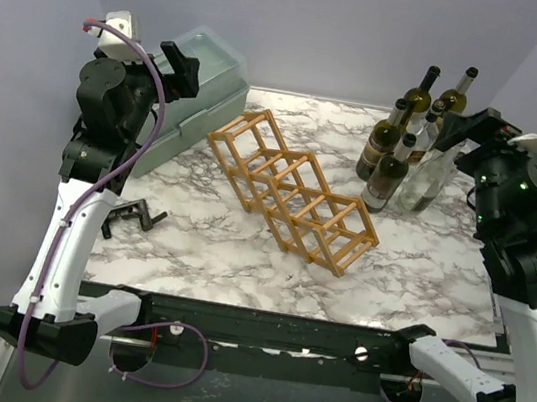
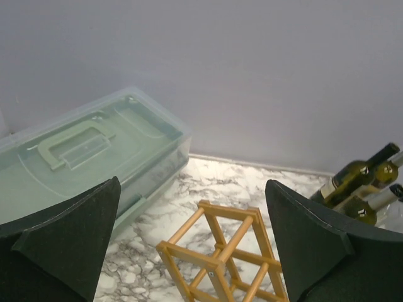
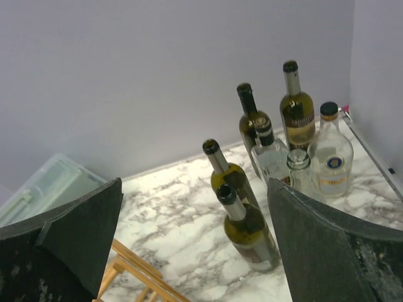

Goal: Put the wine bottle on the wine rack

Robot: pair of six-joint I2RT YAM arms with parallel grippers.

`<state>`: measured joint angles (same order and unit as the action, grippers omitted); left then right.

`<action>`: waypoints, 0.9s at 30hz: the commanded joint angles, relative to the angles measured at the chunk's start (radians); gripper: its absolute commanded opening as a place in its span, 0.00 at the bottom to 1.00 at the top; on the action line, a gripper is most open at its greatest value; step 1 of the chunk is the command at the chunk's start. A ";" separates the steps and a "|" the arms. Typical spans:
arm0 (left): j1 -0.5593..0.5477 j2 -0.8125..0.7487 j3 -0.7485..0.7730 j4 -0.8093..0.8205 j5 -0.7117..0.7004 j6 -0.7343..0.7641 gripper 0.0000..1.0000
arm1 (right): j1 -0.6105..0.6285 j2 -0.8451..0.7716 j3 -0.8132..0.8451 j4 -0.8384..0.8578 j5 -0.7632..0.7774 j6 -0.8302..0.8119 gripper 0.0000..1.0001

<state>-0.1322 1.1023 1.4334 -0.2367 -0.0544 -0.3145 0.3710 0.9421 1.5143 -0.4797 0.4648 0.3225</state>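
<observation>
The wine rack [image 1: 290, 189], a light wooden lattice of diamond cells, lies diagonally in the middle of the marble table; its end shows below my left gripper [image 2: 220, 251], and a corner shows in the right wrist view [image 3: 132, 270]. Several bottles stand upright at the back right. The nearest green wine bottle [image 1: 389, 174] [image 3: 249, 229] has a second green one [image 3: 230, 176] just behind it. My right gripper [image 1: 458, 130] [image 3: 194, 182] hangs open above and in front of these bottles, holding nothing. My left gripper [image 1: 181, 62] [image 2: 192, 184] is open and empty, raised to the left of the rack.
A translucent green plastic box [image 1: 194, 89] [image 2: 82, 151] with a lid handle sits at the back left against the wall. Clear glass bottles [image 1: 429, 175] [image 3: 330, 157] stand among the green ones. A small black clamp-like part [image 1: 135, 214] lies near the left arm.
</observation>
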 commanded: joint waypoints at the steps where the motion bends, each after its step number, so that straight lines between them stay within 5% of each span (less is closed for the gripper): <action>1: 0.002 0.002 -0.015 -0.072 0.079 0.032 0.99 | -0.004 0.054 -0.026 -0.078 0.029 0.021 1.00; 19: -0.021 0.033 -0.172 -0.017 0.175 0.020 0.99 | -0.005 0.210 -0.184 0.091 -0.130 -0.056 0.95; 27: -0.023 0.044 -0.191 0.008 0.203 -0.005 0.99 | -0.008 0.301 -0.223 0.143 -0.011 -0.059 0.74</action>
<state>-0.1524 1.1427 1.2549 -0.2714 0.0975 -0.2958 0.3710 1.2285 1.3144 -0.3946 0.3771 0.2764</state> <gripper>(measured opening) 0.987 0.749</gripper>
